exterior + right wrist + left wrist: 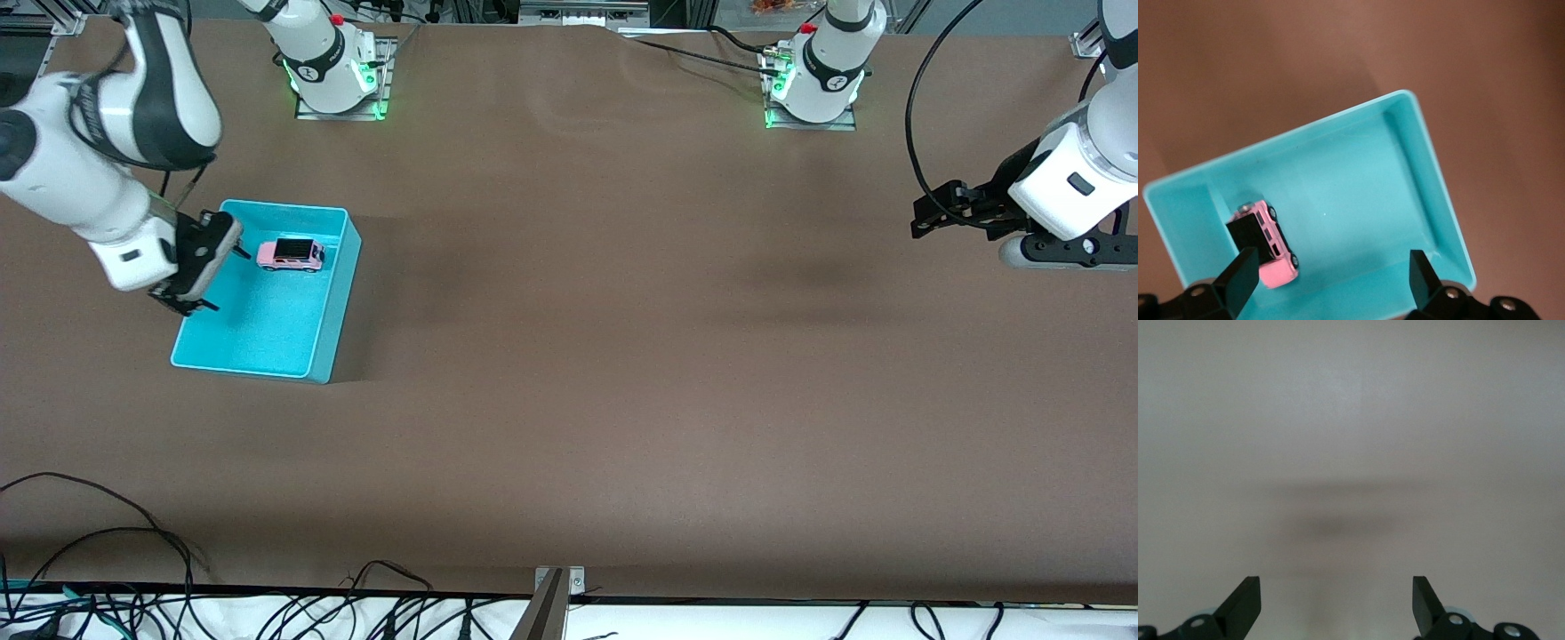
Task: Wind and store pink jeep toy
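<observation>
The pink jeep toy (291, 254) stands on its wheels inside the cyan bin (340, 289), in the part of the bin farther from the front camera. In the right wrist view the jeep (1265, 243) lies on the bin floor near one open finger, untouched, with the bin wall (1431, 153) around it. My right gripper (222, 280) hangs open and empty over the bin's side toward the right arm's end of the table, beside the jeep; it shows open in its own view (1333, 270). My left gripper (917, 222) waits open and empty over bare table (1336, 593).
The brown table (622, 356) stretches wide between the bin and the left arm. Cables (133, 533) lie along the edge nearest the front camera. The arm bases (333, 80) stand at the edge farthest from it.
</observation>
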Controlling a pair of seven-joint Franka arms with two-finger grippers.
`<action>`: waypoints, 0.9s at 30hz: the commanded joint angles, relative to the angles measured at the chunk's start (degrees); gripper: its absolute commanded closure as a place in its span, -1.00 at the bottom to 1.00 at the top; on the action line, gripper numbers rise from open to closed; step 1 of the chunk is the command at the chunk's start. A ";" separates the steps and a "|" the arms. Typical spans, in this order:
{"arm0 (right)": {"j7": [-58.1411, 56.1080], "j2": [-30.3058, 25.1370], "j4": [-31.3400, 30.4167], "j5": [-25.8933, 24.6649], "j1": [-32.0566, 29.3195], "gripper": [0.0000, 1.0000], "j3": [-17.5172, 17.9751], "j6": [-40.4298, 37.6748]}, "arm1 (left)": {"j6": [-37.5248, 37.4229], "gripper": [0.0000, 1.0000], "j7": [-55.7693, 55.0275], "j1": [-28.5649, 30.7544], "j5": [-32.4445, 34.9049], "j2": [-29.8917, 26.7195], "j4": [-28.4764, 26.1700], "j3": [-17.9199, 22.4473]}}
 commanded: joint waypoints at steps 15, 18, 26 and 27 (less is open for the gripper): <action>45.24 1.31 25.64 0.40 -0.07 -1.00 -0.44 -27.50 | -1.30 -1.00 1.34 0.05 -0.80 0.79 1.39 -0.11; 49.46 1.92 28.63 -0.56 -0.07 -1.00 -0.61 -31.81 | -1.39 -1.00 1.34 0.05 -0.80 0.70 1.38 -0.11; 63.97 2.80 32.33 -3.65 0.01 -1.00 -0.70 -33.23 | -1.47 -1.00 1.08 -0.04 -0.36 0.70 1.12 -0.20; 64.15 2.80 32.42 -3.82 0.01 -1.00 -0.70 -33.49 | -1.47 -1.00 1.08 0.05 -0.36 0.70 1.12 -0.20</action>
